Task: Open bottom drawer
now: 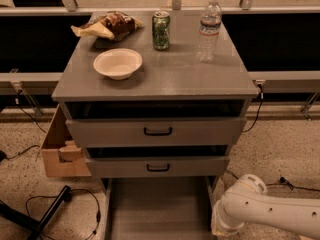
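Observation:
The bottom drawer [159, 209] of the grey cabinet [165, 79] stands pulled far out, and its plain grey interior shows below the two upper fronts. Its front panel and handle lie below the frame's bottom edge. The mid drawer [158, 167] and the top drawer [158, 132] are each slightly out, both with black bar handles. My white arm [260, 211] reaches in from the lower right, beside the bottom drawer's right wall. The gripper at its end shows just above the frame's bottom edge.
On the cabinet top sit a white bowl [118, 63], a green can [161, 30], a water bottle [208, 29] and a snack bag [107, 25]. A cardboard box [59, 151] stands at the left. Cables and a black leg [55, 206] lie on the speckled floor.

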Tool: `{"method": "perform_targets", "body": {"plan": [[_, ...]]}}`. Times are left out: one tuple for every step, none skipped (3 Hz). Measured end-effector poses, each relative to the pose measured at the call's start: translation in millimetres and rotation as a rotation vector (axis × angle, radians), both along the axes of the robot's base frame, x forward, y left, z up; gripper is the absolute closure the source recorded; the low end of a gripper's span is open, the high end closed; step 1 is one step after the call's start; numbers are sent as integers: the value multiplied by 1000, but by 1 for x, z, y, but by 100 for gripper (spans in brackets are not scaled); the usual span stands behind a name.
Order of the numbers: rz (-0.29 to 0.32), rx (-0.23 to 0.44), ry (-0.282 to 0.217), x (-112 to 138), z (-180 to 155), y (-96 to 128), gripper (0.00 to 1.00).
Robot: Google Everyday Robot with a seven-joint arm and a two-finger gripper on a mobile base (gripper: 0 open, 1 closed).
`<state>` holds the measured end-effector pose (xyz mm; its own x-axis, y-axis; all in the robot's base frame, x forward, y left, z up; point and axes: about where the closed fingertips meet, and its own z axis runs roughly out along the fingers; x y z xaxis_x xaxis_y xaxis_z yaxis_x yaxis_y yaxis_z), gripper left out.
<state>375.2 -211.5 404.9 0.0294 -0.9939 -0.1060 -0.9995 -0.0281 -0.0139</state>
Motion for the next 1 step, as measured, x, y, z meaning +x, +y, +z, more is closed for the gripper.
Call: {"method": "perform_targets", "body": {"plan": [[6,-28,4,-9,7,-1,88]]}}
